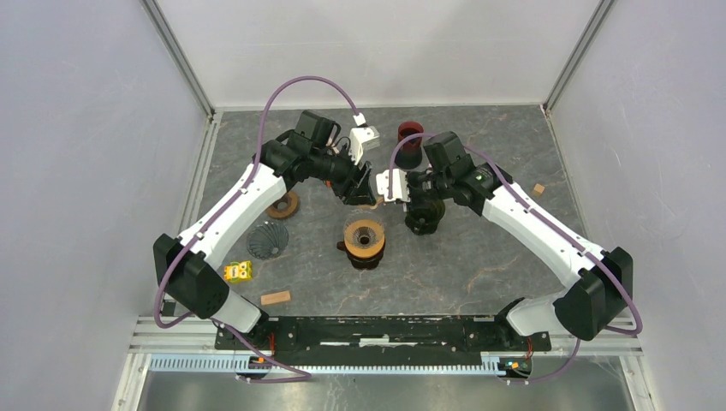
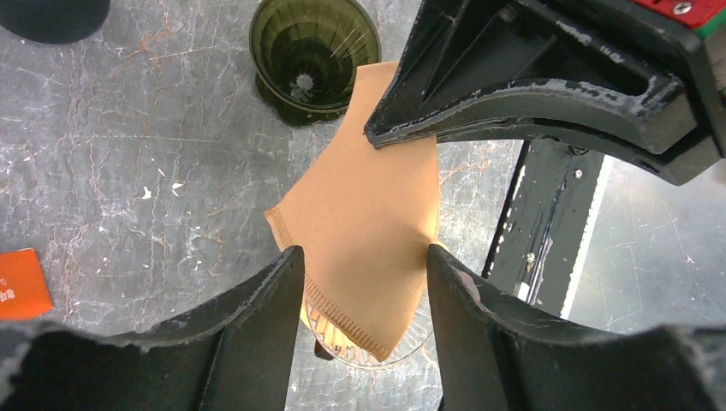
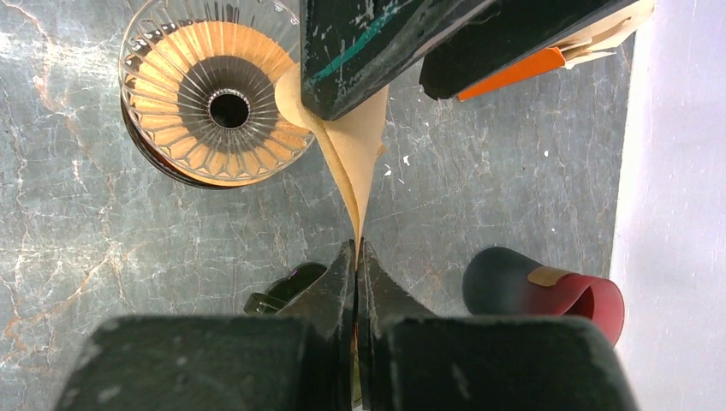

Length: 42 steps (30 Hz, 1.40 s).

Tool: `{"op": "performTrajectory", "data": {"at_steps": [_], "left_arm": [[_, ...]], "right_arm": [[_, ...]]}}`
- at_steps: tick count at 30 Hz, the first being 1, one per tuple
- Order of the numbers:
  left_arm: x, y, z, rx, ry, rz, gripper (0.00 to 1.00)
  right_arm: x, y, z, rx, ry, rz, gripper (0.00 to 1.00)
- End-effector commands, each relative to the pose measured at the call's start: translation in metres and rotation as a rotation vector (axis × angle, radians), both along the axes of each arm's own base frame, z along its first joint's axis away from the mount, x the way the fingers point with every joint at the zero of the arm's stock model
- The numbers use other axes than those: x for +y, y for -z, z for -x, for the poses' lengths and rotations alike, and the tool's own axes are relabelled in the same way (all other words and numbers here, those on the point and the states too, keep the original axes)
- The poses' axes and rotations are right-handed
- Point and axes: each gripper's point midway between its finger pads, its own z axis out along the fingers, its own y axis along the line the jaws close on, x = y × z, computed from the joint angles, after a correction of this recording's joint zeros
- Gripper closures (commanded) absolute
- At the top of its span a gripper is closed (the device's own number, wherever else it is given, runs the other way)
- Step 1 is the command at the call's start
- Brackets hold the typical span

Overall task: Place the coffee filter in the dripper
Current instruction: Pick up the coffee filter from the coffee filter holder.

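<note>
Left wrist view: the left claw (image 2: 364,257) stands open, its two fingers spread to either side of the brown paper filter (image 2: 360,214), which hangs in the air between them with its flat face to the camera; whether the fingers press its edges I cannot tell. The right claw (image 2: 385,130) pinches the filter's upper part from the top right; a green glass funnel (image 2: 312,51) stands on the grey surface (image 2: 128,171) beyond; an orange card (image 2: 17,282) lies at the left edge.

Right wrist view: the right claw is closed tight on the filter, seen edge-on; the filter runs up towards the left claw; the glass dripper (image 3: 171,111), ribbed and showing orange, stands on the surface beside it; the filter is held in the air, not in the dripper; a dark red cup (image 3: 548,291) is at the lower right.

Top view: both claws meet over the middle of the surface, just behind the dripper; a wooden block (image 1: 275,298) and a yellow packet (image 1: 238,272) lie near the left arm.
</note>
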Motion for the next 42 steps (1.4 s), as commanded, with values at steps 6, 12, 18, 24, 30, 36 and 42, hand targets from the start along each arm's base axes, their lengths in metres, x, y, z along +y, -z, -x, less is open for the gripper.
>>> {"op": "performTrajectory", "data": {"at_steps": [6,12,18,24,30,36,42], "left_arm": [[0.001,-0.001,0.000,-0.074,0.035,-0.009,0.39],[-0.001,-0.002,0.001,-0.072,0.044,-0.001,0.42],[-0.003,-0.002,0.003,-0.058,0.057,0.011,0.51],[-0.005,-0.002,0.006,-0.042,0.068,0.020,0.62],[-0.008,-0.002,0.009,-0.013,0.075,0.036,0.74],[-0.013,-0.010,0.015,0.029,0.076,0.078,0.75],[-0.016,-0.014,0.022,0.075,0.074,0.108,0.98]], "right_arm": [[0.012,-0.021,0.001,-0.003,-0.034,-0.056,1.00],[0.011,-0.018,0.002,-0.003,-0.039,-0.049,1.00],[0.011,-0.018,0.002,-0.001,-0.041,-0.050,1.00],[0.011,-0.015,0.003,0.001,-0.041,-0.046,1.00],[0.011,-0.013,0.002,0.001,-0.042,-0.042,1.00],[0.009,-0.009,-0.001,-0.005,-0.031,-0.026,1.00],[0.007,-0.010,-0.006,-0.023,-0.006,-0.021,0.94]]}}
